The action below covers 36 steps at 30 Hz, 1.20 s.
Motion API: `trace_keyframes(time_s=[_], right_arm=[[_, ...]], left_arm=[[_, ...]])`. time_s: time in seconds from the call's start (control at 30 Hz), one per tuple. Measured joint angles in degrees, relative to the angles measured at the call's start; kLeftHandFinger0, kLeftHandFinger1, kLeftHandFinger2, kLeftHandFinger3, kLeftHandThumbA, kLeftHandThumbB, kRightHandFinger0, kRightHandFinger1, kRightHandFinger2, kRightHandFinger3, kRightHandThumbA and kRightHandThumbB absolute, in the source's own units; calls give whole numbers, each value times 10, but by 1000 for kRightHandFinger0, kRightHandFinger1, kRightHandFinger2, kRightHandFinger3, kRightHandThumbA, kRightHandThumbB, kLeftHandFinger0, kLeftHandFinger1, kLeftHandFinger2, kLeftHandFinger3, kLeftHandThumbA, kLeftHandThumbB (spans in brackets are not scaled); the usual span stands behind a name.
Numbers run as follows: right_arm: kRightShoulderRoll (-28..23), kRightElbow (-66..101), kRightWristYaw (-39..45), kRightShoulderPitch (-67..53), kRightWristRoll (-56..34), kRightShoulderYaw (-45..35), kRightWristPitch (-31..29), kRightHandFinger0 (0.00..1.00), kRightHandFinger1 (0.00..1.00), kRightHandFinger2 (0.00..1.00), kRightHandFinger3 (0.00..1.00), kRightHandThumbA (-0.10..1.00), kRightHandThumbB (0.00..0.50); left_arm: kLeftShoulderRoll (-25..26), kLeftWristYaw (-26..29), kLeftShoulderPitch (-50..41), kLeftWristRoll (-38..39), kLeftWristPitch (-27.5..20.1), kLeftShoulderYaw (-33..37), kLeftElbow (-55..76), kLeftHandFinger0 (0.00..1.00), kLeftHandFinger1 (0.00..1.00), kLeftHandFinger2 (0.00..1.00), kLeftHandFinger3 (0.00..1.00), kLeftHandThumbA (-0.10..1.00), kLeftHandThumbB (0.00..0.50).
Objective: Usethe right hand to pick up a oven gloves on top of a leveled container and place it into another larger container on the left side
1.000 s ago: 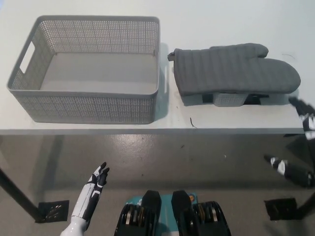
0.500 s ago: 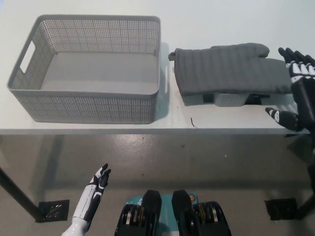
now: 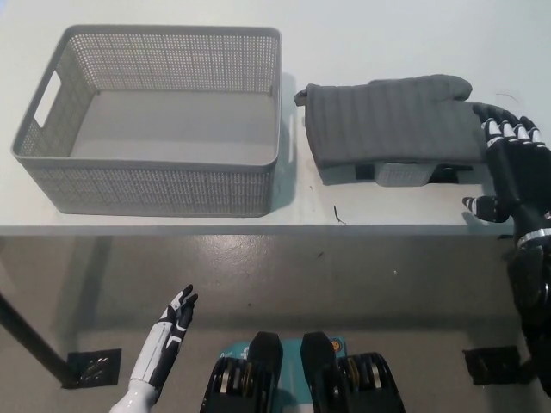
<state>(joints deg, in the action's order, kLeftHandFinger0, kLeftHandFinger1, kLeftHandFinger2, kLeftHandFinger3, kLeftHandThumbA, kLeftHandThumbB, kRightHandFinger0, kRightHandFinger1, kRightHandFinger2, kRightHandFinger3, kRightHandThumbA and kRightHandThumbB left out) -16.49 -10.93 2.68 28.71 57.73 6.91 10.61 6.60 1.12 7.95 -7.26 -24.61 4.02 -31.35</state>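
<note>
The right hand [image 3: 510,168] covers the fingertip end of the oven glove [image 3: 392,120], so contact there cannot be told. The small container [image 3: 398,175] under the oven glove shows only as a sliver along its near edge. The right forearm runs off the picture's right edge, below the oven glove.

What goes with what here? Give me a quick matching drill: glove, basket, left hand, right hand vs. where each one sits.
Column 1:
1. oven glove
2. basket
3. left hand
4. right hand

Column 2:
A. low, below the table edge, holding nothing
B. on the left part of the table, nothing inside
C. spread open over the glove's right end
D. lying on a small container at the table's right

Pairs: 1-D, 2-B, 3-A, 4-C
</note>
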Motion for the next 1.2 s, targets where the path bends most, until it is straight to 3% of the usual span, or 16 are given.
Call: trace_keyframes(time_s=[1.2], right_arm=[[19,-128,-67,84,-8,45,37,1000,1000,1000,1000,1000,352]], left_arm=[[0,0,7,-7,-1,14,-2,1000,1000,1000,1000,1000,500]])
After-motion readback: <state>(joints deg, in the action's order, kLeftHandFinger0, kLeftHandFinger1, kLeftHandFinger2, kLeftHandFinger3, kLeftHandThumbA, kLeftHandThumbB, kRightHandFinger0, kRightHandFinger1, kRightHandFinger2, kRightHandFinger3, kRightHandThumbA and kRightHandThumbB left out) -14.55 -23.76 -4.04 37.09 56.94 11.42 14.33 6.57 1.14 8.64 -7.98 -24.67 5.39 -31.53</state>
